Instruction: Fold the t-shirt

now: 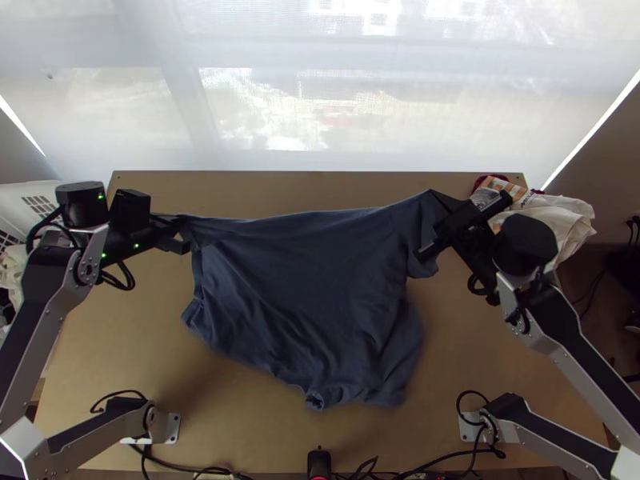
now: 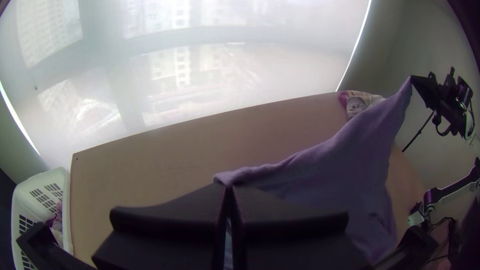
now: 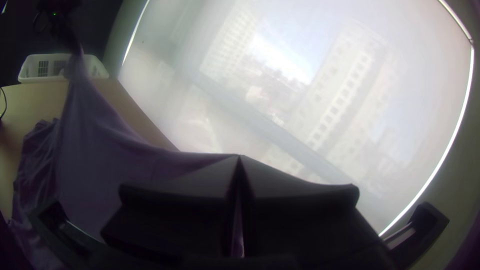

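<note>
While the left gripper (image 2: 228,190) and right gripper (image 3: 240,159) pinch the t-shirt (image 1: 308,280) between closed fingers, lowering it evenly under light tension should limit creases.

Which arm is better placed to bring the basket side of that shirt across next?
Probably the left: the left fingers grip the shirt's corner nearest the white basket. The right fingers hold the far corner opposite, so they seem better suited to anchoring.
</note>
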